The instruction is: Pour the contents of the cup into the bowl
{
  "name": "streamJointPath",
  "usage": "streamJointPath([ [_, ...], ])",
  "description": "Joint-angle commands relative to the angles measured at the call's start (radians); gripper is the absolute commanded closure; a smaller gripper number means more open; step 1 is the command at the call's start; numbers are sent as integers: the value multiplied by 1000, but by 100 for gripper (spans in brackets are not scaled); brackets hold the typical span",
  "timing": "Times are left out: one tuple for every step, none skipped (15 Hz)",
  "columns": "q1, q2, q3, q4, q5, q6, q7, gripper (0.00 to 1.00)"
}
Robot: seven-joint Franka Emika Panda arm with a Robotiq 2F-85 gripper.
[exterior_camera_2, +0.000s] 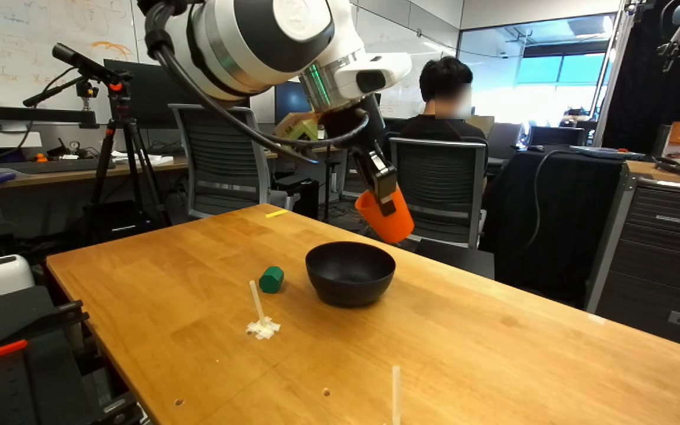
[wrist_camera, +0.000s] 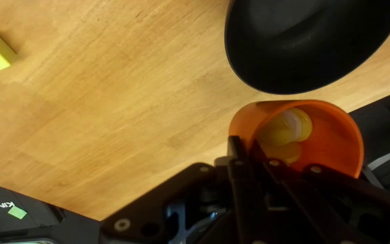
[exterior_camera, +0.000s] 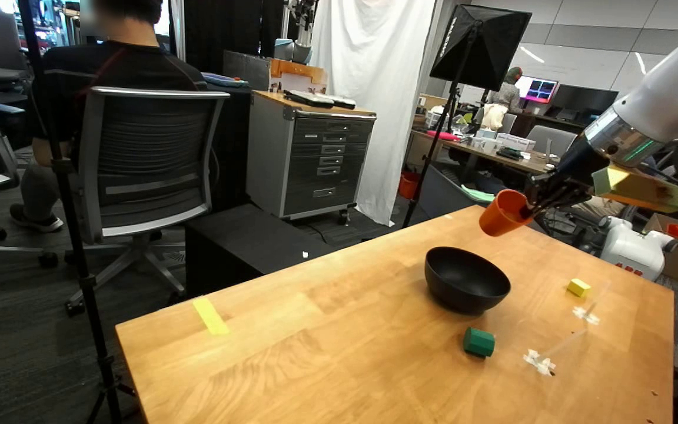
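Note:
The orange-red cup [exterior_camera: 498, 218] is held in the air above the table, tilted; it also shows in an exterior view [exterior_camera_2: 398, 219] and in the wrist view [wrist_camera: 337, 135]. My gripper [wrist_camera: 247, 149] is shut on the cup's wall, one finger outside and one inside the rim. The contents [wrist_camera: 284, 128], pale yellow-green rounded bits, lie inside the cup. The black bowl [exterior_camera: 462, 297] stands upright on the table, below and to one side of the cup; it shows also in an exterior view [exterior_camera_2: 349, 289] and partly in the wrist view [wrist_camera: 293, 67]. No bits show in its visible inside.
A green block [exterior_camera: 479, 342] lies close beside the bowl, seen in both exterior views [exterior_camera_2: 271, 280]. A small yellow block [exterior_camera: 578, 287] lies farther off. Thin clear sticks rise from white taped spots [exterior_camera: 539, 361] on the wooden table [exterior_camera: 327, 353].

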Motion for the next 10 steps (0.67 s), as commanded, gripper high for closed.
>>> streamJointPath([
  [35, -21, -65, -2, -143, 81, 176, 97],
  [42, -17, -80, 7, -182, 86, 221, 97],
  [50, -14, -100, 16, -230, 94, 271, 97],
  [59, -11, -121, 24, -284, 101, 320, 97],
  [68, -10, -140, 30, -335, 103, 368, 97],
  [79, -10, -159, 36, -389, 102, 417, 97],
  [89, -9, -177, 42, -450, 102, 469, 97],
  [101, -9, -198, 52, -525, 103, 534, 97],
  [111, -10, -210, 59, -589, 98, 591, 97],
  [124, -10, -226, 72, -669, 93, 663, 97],
])
